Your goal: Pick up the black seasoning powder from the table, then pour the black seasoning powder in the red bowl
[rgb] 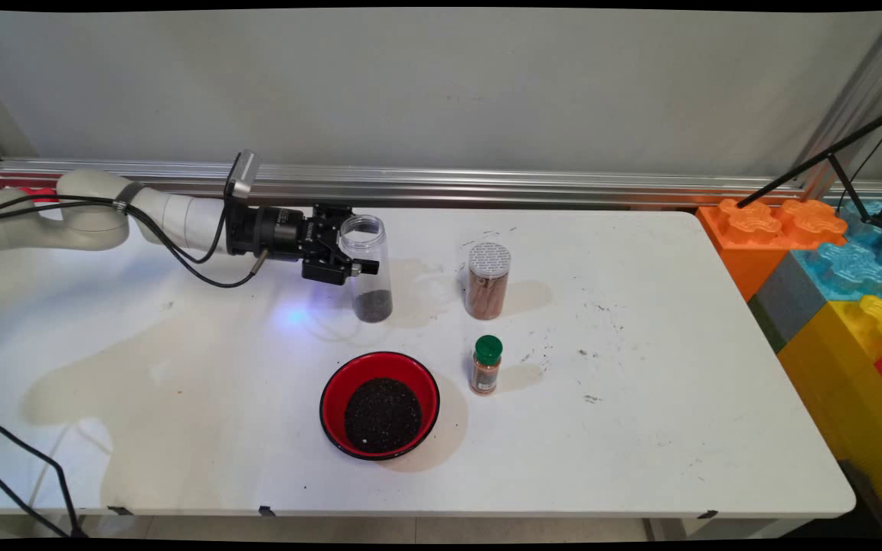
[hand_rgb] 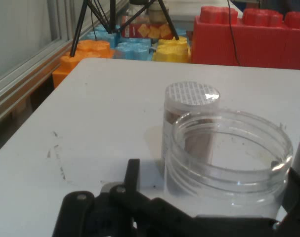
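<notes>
The hand (rgb: 352,256) was open around the open jar (rgb: 368,268), upright on the bench (rgb: 640,398) behind the red bowl (rgb: 380,405). Any slip or tilt could have spilled its dark grains.

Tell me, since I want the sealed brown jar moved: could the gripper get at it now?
Probably not yet. The gripper is open around the open clear jar, so that jar is in the way. Otherwise the path to the sealed brown jar looks free across bare table.
</notes>
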Tool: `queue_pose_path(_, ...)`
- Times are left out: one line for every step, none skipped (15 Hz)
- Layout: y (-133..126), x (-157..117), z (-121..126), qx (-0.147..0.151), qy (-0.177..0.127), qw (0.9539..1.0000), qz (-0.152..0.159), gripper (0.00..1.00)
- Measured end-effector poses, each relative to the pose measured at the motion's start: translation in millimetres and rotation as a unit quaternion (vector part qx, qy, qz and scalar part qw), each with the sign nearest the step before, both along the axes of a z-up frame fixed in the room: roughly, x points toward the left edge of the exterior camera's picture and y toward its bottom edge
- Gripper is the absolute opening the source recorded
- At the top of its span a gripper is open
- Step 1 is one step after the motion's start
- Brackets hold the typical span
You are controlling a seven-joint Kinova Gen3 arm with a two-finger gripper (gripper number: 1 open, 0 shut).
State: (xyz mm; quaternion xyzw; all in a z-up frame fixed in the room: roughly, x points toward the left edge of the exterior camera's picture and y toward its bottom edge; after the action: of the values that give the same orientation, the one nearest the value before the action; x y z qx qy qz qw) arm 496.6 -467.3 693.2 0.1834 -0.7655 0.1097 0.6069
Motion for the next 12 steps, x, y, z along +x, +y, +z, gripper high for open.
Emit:
queue_pose_path(-0.5,-0.7,-0.8,-0.002,-0.001,1.0,-0.002,1.0)
queue_pose_path(-1.1,-1.5,-1.2,-0.004,-0.001,1.0,-0.003,1.0)
queue_pose_path(-1.3,-2.0,-1.6,-0.005,-0.002,1.0,-0.004,1.0)
queue_pose_path(-1.7,-2.7,-2.0,-0.006,-0.002,1.0,-0.005,1.0)
queue_pose_path(-1.8,-3.2,-2.3,-0.007,-0.003,0.9999,-0.007,1.0)
queue_pose_path(-2.0,-3.6,-2.4,-0.008,-0.004,0.9999,-0.008,0.0)
queue_pose_path(-2.3,-4.2,-2.7,-0.009,-0.004,0.9999,-0.009,0.0)
queue_pose_path(-2.6,-4.6,-2.8,-0.011,-0.005,0.9999,-0.012,0.0)
queue_pose_path(-2.9,-4.8,-2.9,-0.011,-0.006,0.9998,-0.013,0.0)
queue_pose_path(-3.2,-5.0,-2.9,-0.012,-0.007,0.9998,-0.014,0.0)
queue_pose_path(-3.3,-4.9,-2.6,-0.014,-0.008,0.9998,-0.015,0.0)
queue_pose_path(-4.0,-5.0,-2.1,-0.015,-0.009,0.9997,-0.017,0.0)
